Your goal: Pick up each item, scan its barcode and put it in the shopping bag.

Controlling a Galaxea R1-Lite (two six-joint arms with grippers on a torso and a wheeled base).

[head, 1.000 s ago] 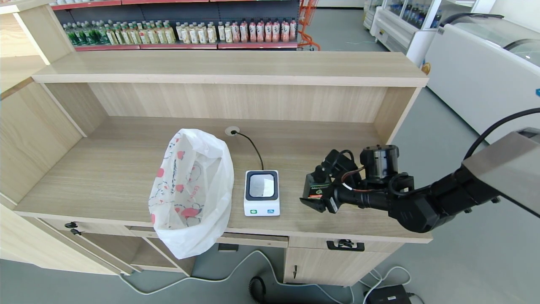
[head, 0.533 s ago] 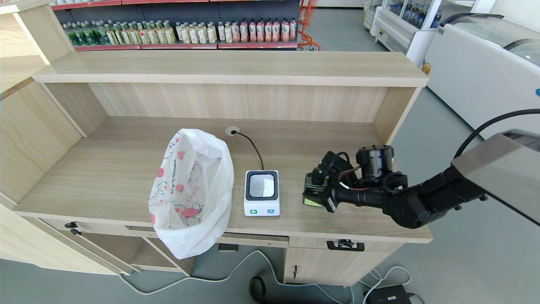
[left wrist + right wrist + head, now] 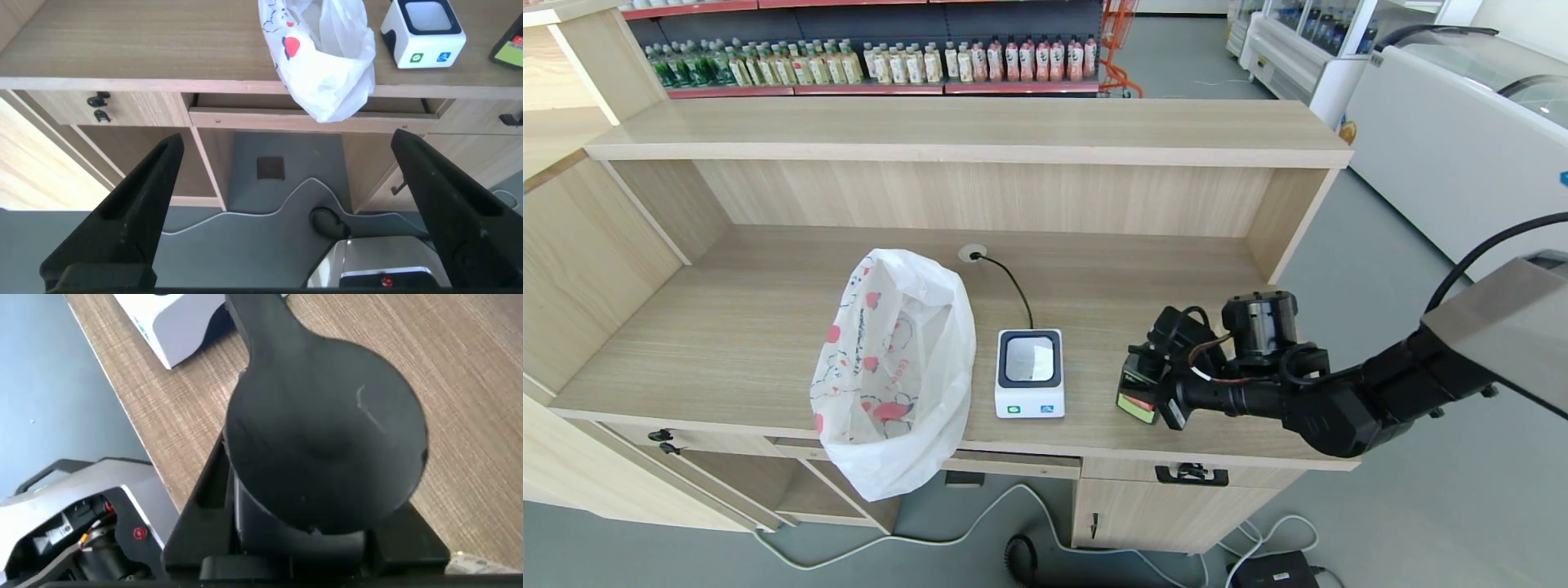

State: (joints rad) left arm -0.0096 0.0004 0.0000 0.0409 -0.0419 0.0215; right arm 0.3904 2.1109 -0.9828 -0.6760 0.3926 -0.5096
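A small dark box with a green and red end (image 3: 1137,403) sits in my right gripper (image 3: 1141,394), which is shut on it just above the counter, right of the scanner (image 3: 1030,372). The white scanner with its dark window stands mid-counter, cabled to a hole at the back. The white shopping bag with red prints (image 3: 894,363) stands open left of the scanner and droops over the front edge. In the left wrist view my left gripper (image 3: 286,216) is open and empty, below and in front of the counter, with the bag (image 3: 323,49), scanner (image 3: 423,31) and box (image 3: 508,51) beyond.
The wooden counter (image 3: 768,327) has a raised back wall and side walls. The scanner's black cable (image 3: 1013,286) runs across the surface behind it. Drawers (image 3: 319,102) and loose cables on the floor (image 3: 1029,555) lie below the front edge.
My right gripper's fingers closed on the small box, which then moved a little toward the counter's front edge and tilted. The bag and scanner stayed put.
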